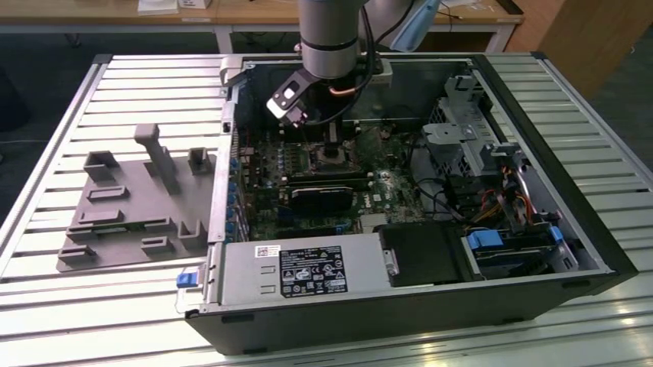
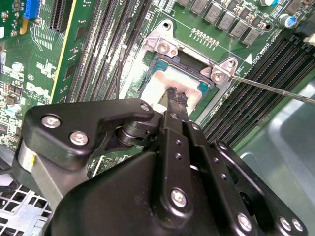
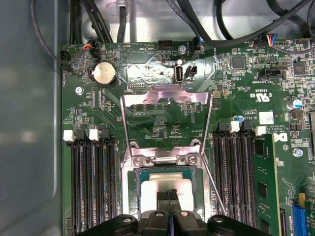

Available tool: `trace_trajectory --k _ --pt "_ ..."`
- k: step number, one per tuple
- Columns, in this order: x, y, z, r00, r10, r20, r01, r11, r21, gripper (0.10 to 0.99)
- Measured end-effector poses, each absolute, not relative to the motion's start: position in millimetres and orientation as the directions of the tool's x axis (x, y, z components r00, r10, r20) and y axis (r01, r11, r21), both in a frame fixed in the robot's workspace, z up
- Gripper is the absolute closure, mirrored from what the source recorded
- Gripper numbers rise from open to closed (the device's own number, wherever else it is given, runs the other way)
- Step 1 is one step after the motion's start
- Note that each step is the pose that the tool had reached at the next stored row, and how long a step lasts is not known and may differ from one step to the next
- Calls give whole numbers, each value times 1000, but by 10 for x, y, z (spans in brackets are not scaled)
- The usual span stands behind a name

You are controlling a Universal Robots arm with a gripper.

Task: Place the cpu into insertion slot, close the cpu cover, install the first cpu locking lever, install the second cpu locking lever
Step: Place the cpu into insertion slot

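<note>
The grey robot arm [image 1: 329, 46] reaches down into the open black computer case [image 1: 408, 325]. The case lies on the slatted metal surface [image 1: 102, 313], nearer to its edge at the exterior view's right. The small flat square cpu [image 2: 165, 78] with a dull silver-beige metal top lies flat inside the insertion slot [image 2: 156, 61] — a square socket with a dark frame in the green circuit board [image 2: 44, 64], between two groups of long black memory slots [image 3: 91, 182]. The black pincer [image 2: 177, 96] stands over the middle of the cpu with its two fingers pressed together and nothing between them. Whether the tips touch the metal top, I cannot tell. The cpu cover [image 3: 167, 97], a thin silver-grey metal frame plate, stands raised at the slot's hinge edge — not closed. One thin metal locking lever [image 2: 270, 89] stands free beside the slot. A grey plastic fixture [image 1: 133, 206] lies near the surface's edge at the exterior view's left.
</note>
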State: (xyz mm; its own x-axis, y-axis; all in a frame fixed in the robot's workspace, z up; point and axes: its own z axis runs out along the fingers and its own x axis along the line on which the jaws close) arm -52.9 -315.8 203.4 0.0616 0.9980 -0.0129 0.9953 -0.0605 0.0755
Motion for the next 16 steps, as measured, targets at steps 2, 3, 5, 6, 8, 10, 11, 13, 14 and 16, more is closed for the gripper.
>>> trace_trajectory --k 2,3,5,6,8,10,11,13,14,16 --pt "-530 -3159 2023 62 998 -13 995 -60 75 984" --pt "-530 -3159 2016 62 998 -13 995 -60 75 984" --pt "-530 -3159 2001 62 998 -13 995 -60 75 984" --pt "-530 -3159 1996 62 998 -13 995 -60 75 984" --pt "-531 -3160 1989 62 998 -14 995 -60 75 984" --pt "-530 -3159 1986 62 998 -13 995 -60 75 984" --pt "-530 -3159 1984 62 998 -13 995 -60 75 984" --pt "-530 -3159 1983 62 998 -13 995 -60 75 984" --pt "-530 -3159 1982 62 998 -13 995 -60 75 984" --pt "-530 -3159 1981 62 998 -13 995 -60 75 984"
